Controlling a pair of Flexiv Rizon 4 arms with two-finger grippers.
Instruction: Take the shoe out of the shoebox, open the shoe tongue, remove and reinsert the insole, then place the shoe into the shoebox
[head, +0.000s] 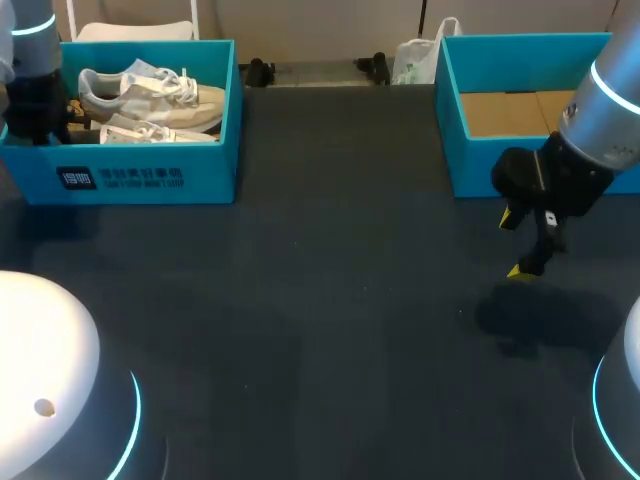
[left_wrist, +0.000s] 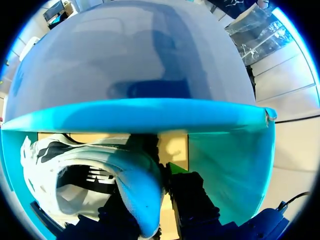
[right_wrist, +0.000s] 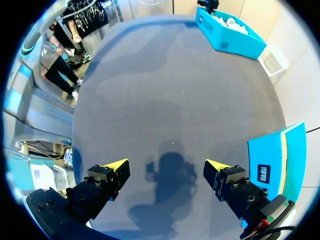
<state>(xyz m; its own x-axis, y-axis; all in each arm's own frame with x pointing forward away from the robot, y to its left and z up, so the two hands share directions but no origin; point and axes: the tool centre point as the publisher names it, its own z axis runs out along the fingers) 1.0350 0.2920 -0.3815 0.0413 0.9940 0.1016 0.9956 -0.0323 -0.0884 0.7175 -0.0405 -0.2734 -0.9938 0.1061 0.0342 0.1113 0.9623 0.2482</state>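
A white and beige shoe (head: 150, 92) lies in the blue shoebox (head: 150, 178) at the far left, with a second shoe (head: 150, 131) in front of it. My left gripper (head: 40, 110) is down inside the box's left end. In the left wrist view the shoe's white heel (left_wrist: 137, 200) sits pinched between the dark fingers of the left gripper (left_wrist: 150, 220), one finger inside the shoe and one outside; the box wall (left_wrist: 140, 115) is ahead. My right gripper (head: 515, 245) hangs open above bare table, its yellow tips spread wide (right_wrist: 165, 172).
A second blue box (head: 480, 170) with a cardboard floor stands at the far right, just behind the right gripper; its corner (right_wrist: 280, 155) shows beside the right fingers. A white bag (head: 415, 60) lies at the table's back edge. Dark table (head: 330, 300) stretches between the boxes.
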